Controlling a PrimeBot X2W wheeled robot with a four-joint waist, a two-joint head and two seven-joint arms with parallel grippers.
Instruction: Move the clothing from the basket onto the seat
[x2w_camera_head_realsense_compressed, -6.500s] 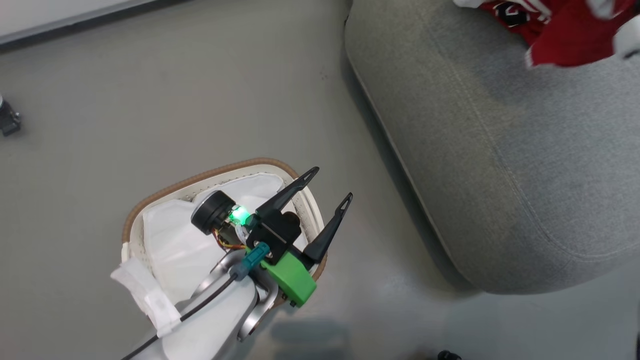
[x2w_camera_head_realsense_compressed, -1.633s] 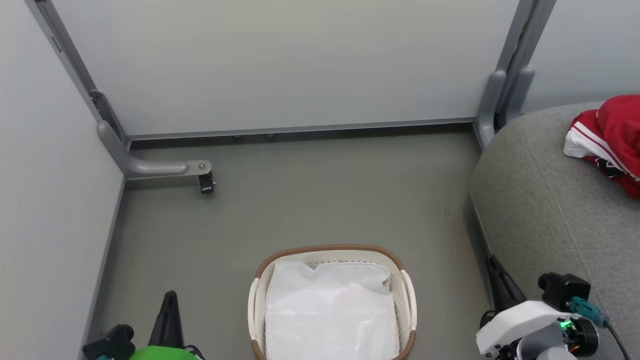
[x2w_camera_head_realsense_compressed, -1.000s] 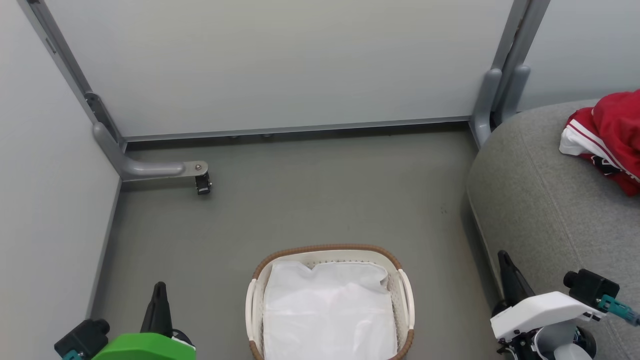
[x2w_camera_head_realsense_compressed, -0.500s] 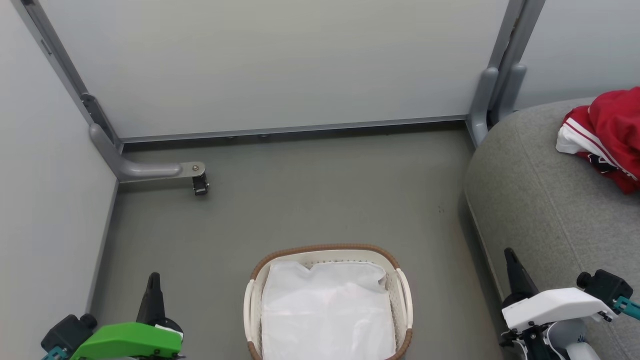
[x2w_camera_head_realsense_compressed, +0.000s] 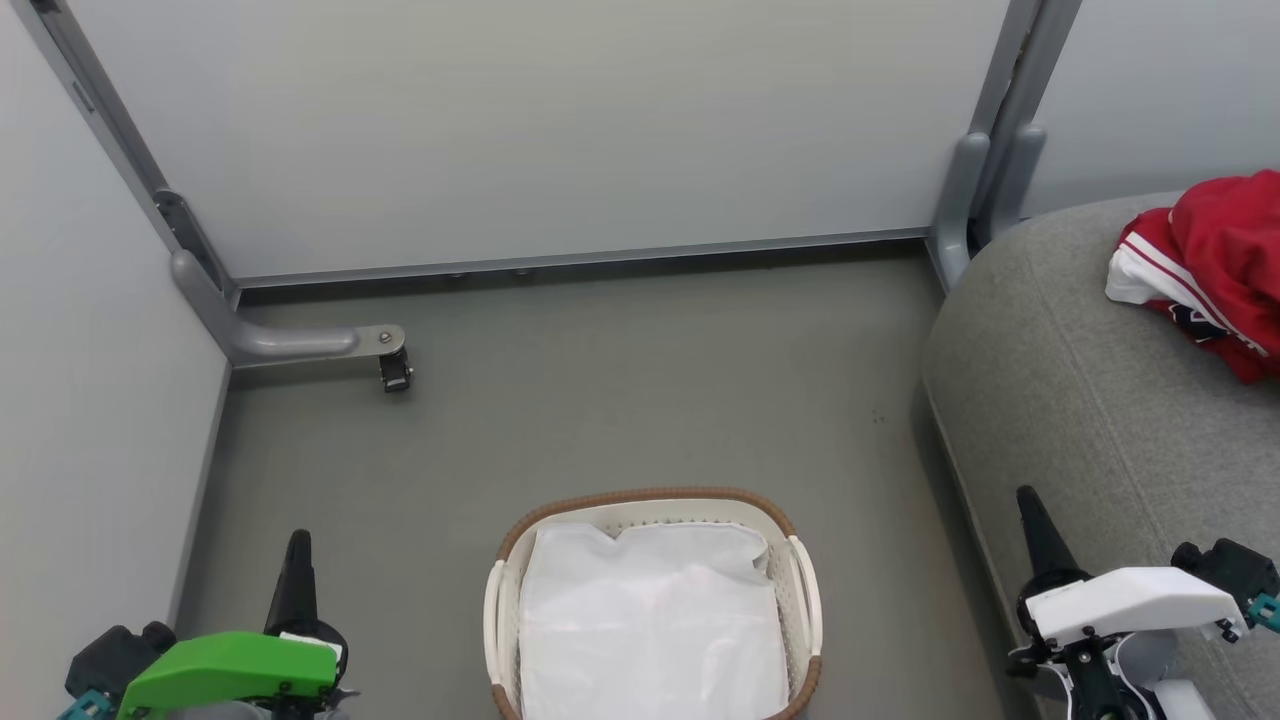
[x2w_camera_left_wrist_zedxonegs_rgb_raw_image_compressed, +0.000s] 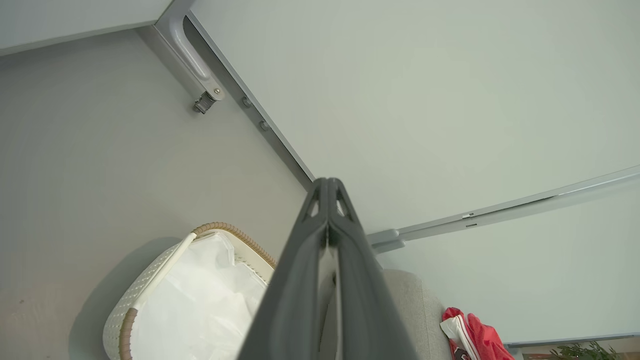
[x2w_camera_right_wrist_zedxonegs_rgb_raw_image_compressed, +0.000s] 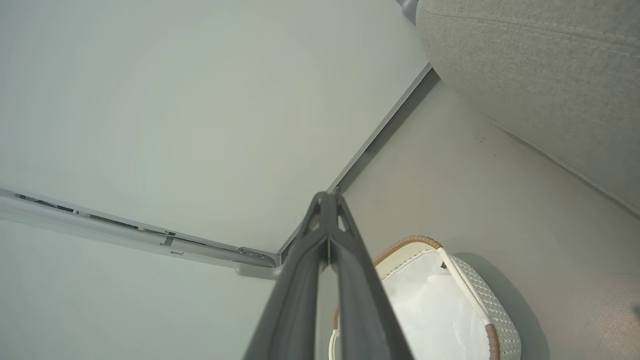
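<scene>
on the seat (x2w_camera_head_realsense_compressed: 1080, 400), clothing (x2w_camera_head_realsense_compressed: 1215, 260), well apart from basket (x2w_camera_head_realsense_compressed: 650, 497)

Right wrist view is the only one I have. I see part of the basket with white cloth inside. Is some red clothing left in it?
Observer: No. In the head view the basket holds its white cloth liner, with nothing red on it.
Operator: Then where is the clothing?
Observer: The red clothing lies on top of the seat, well apart from the basket.
Operator: And the left arm?
Observer: The left gripper has its fingers pressed together, holding nothing. It is over the floor to the left of the basket.
</scene>
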